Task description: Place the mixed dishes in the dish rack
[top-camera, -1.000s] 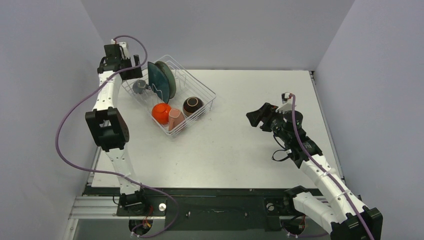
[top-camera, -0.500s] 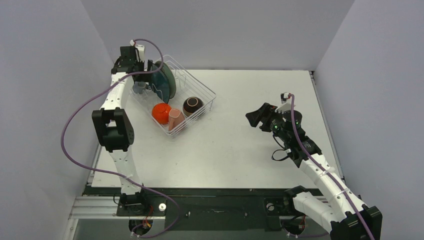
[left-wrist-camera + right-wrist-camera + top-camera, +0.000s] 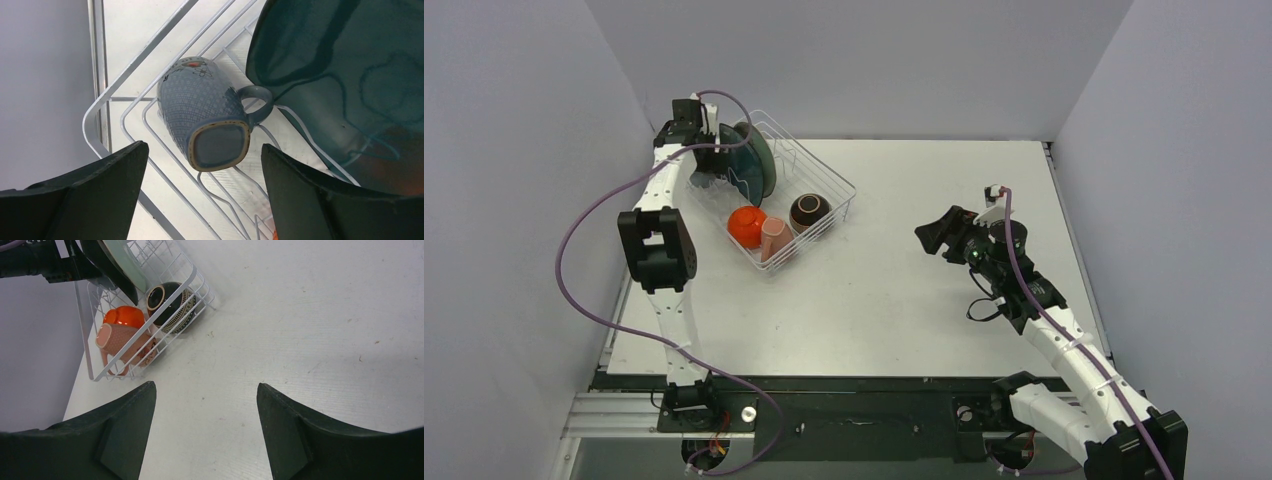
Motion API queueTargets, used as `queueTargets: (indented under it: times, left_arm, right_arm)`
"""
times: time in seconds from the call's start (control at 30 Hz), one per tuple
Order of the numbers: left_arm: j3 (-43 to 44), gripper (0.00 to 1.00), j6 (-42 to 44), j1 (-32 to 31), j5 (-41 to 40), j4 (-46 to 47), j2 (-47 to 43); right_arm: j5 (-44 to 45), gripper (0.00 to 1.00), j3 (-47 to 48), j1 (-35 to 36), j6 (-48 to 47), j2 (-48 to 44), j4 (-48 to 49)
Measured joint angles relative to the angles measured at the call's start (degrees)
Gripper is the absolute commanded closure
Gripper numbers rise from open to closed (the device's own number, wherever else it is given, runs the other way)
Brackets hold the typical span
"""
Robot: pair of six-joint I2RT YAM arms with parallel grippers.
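Grey-blue mug (image 3: pixel 205 117) lying in dish rack (image 3: pixel 102 97), just beyond left hand (image 3: pixel 203 147), spread apart, empty

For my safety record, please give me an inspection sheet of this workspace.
Surface: white table, few small specks.
Job's things: dish rack holds grey-blue mug on its side, dark-teal plate and pale-teal plate upright, orange-red bowl, pink mug, brown bowl.
Clutter: nothing seen.
Grippers: left gripper open above the grey-blue mug; right gripper open, empty, over the table.
Cables: purple cable on each arm; the left one loops wide.
Surroundings: plain grey walls.
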Motion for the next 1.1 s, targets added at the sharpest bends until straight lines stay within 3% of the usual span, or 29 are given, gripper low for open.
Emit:
queueTargets:
  times: [0.4,0.63,0.7,0.93,1.1]
  left_arm:
    - [0.48,0.19,0.76,0.00,-1.64,-0.55,0.44]
    - [1.73,0.23,0.76,0.00,-2.23,-0.57,2.25]
    - [2.69,0.28,0.76,0.00,-2.23,-0.66,3.17]
    - [4.15,0.58,0.13,-0.39,-1.55,-1.57,4.07]
    - [4.63,0.70,-0.44,-0.35,-1.77,-1.88,4.00]
  right_arm:
    - [-0.39,0.31,0.00,0.00,0.35,1.03,0.00]
    - [-0.55,0.31,0.00,0.00,0.46,1.07,0.00]
    - [-0.55,0.31,0.00,0.00,0.46,1.07,0.00]
    - [-0.55,0.31,0.00,0.00,0.48,1.07,-0.02]
    - [-0.55,0.31,0.00,0.00,0.74,1.07,-0.02]
